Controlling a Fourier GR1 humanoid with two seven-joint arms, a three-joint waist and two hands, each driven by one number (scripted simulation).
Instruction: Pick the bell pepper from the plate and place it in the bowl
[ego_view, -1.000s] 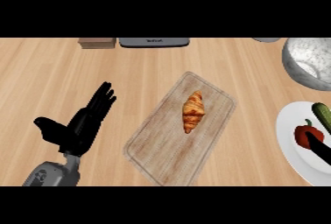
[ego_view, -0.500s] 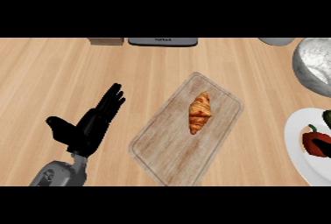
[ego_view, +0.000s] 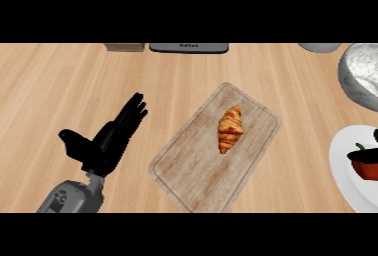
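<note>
Pale wooden surface (ego_view: 66, 85) stretching wide under the camera, and low on the left side sits the left robot hand (ego_view: 103, 145), fingers straight and close together, thumb out to the side, holding nothing, simply resting above the wood. The right robot hand shows only as dark fingers over the pepper at the right edge. Moving outward from that open hand, just to its right lies a cutting board (ego_view: 199, 175) set at an angle, and on its upper half a croissant (ego_view: 230, 128), well clear of the fingers. Further right, cut by the frame edge, there's the white plate (ego_view: 341, 165), and on it the bell pepper (ego_view: 364, 161), red with a dark stem, only partly visible. Up in the top right corner the bowl (ego_view: 360, 75) shows its grey speckled wall, well apart from the plate. Along the far edge, a dark appliance (ego_view: 188, 47) and a small wooden block (ego_view: 124, 47). By the look of it the pick is under way: the right hand is at the pepper on the plate. The next move likely calls for the right hand to close around the pepper, lift, and carry it up toward the bowl.
</note>
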